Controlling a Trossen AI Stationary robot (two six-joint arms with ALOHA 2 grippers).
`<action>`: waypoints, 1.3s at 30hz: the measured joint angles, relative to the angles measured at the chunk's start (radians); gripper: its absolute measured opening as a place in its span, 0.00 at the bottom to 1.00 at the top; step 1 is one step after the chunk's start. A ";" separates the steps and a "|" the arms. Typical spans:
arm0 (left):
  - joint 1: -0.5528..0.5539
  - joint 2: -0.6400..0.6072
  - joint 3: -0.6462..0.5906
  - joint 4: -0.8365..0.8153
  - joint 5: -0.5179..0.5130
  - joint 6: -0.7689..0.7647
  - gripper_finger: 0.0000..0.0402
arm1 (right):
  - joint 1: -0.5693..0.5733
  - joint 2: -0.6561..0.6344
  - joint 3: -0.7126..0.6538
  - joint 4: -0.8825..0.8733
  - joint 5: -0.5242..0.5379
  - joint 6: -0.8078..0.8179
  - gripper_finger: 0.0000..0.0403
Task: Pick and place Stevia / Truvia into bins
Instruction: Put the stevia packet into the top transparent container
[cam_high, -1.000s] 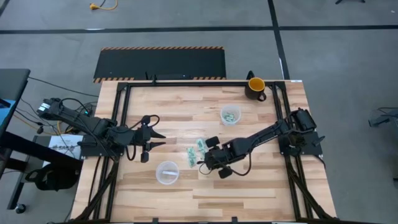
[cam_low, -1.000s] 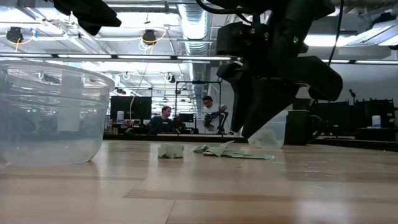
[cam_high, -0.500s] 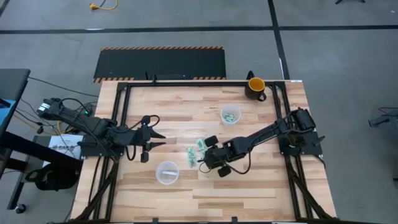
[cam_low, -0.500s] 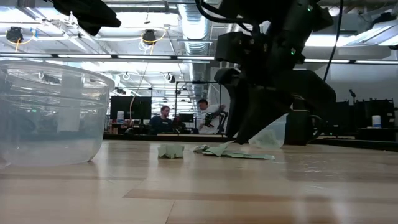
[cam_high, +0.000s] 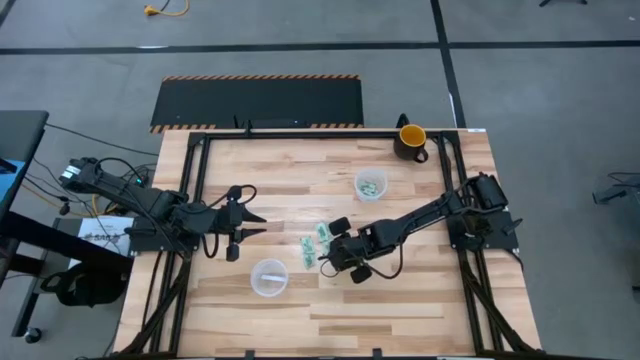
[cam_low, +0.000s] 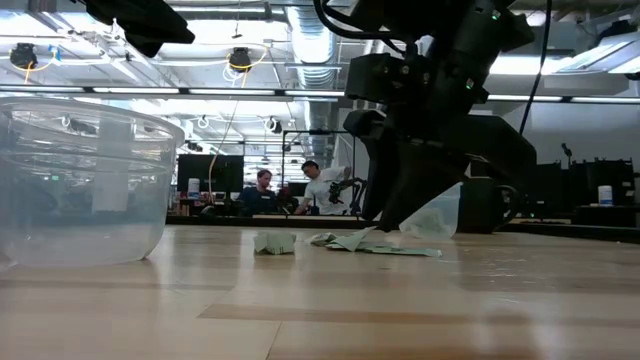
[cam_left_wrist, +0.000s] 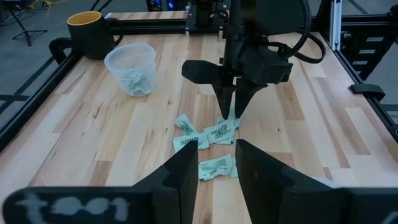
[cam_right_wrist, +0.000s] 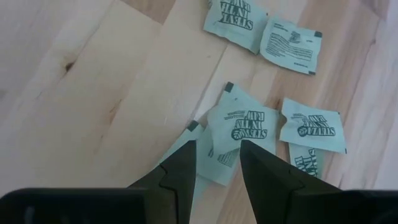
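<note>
Sachets (cam_right_wrist: 241, 129) are left loose on the table (cam_high: 420, 290) beneath the slightly spread right hand (cam_right_wrist: 217, 163), few being binned in the far cup (cam_high: 370, 185).

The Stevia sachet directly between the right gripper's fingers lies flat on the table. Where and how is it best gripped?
Probably from straight above, pinching across its short width. The Stevia sachet lies flat and overlaps a neighbouring sachet, so no side approach is free. The right gripper already hangs over it, fingers open; closing at its near edge should lift it alone.

Wooden table (cam_high: 300, 310) bears sachets (cam_high: 314, 246), cups (cam_high: 269, 277), mug (cam_high: 411, 140).
</note>
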 joint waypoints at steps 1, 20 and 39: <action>0.000 0.000 0.000 0.000 0.000 0.000 0.24 | -0.001 0.000 0.000 0.001 -0.004 0.000 0.30; 0.000 0.000 0.000 -0.001 -0.001 0.001 0.24 | -0.030 0.000 0.000 0.021 -0.057 -0.044 0.30; 0.000 0.000 0.000 0.001 -0.003 0.002 0.24 | -0.040 0.057 0.002 0.068 -0.081 -0.070 0.29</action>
